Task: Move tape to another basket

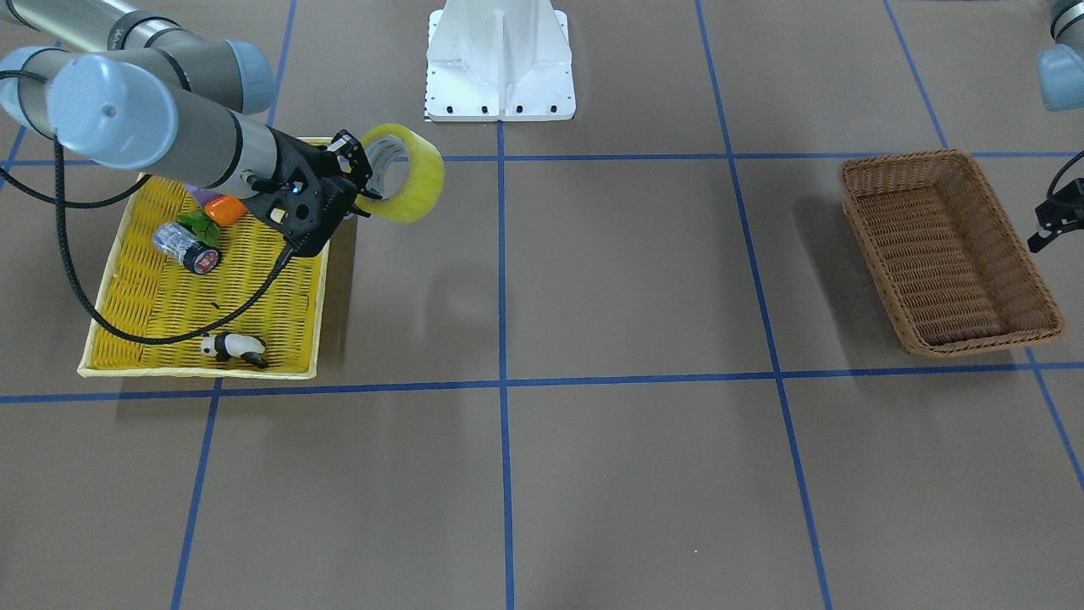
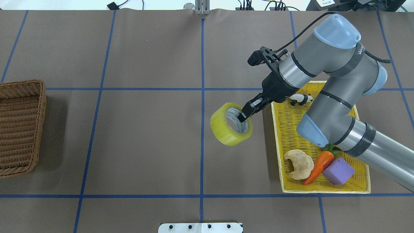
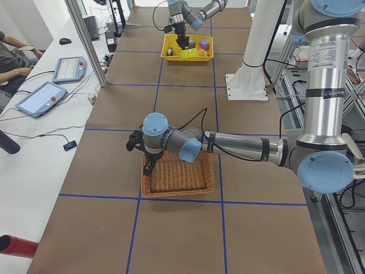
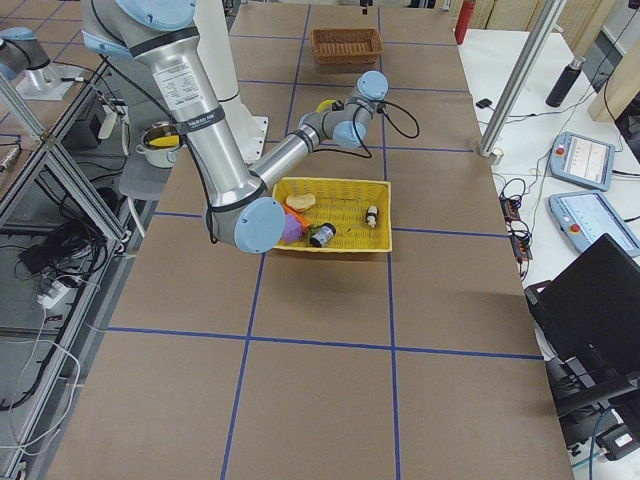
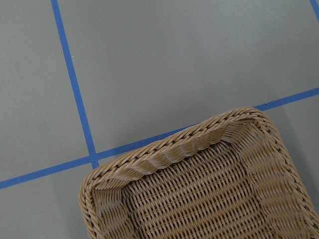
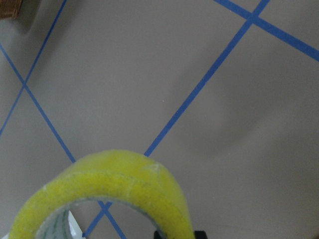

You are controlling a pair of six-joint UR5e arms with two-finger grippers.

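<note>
My right gripper [image 2: 245, 117] is shut on the tape [image 2: 231, 127], a yellow ring with a pale core. One finger is inside the ring and the roll hangs in the air just beside the yellow tray [image 2: 323, 191]. The tape also shows in the front view [image 1: 415, 178] and fills the bottom of the right wrist view [image 6: 114, 184]. The brown wicker basket [image 2: 19, 126] sits empty at the table's other end [image 1: 948, 250]. My left gripper [image 1: 1043, 233] hovers by the basket's outer edge; I cannot tell whether it is open. The left wrist view shows a basket corner [image 5: 199, 199].
The yellow tray holds a toy panda [image 2: 300, 98], a croissant [image 2: 299, 163], a carrot [image 2: 318, 166], a purple block [image 2: 338, 171] and a silver-black cylinder [image 1: 186, 247]. The white arm mount [image 1: 500, 59] stands at the table's robot side. Brown paper with blue lines lies between tray and basket.
</note>
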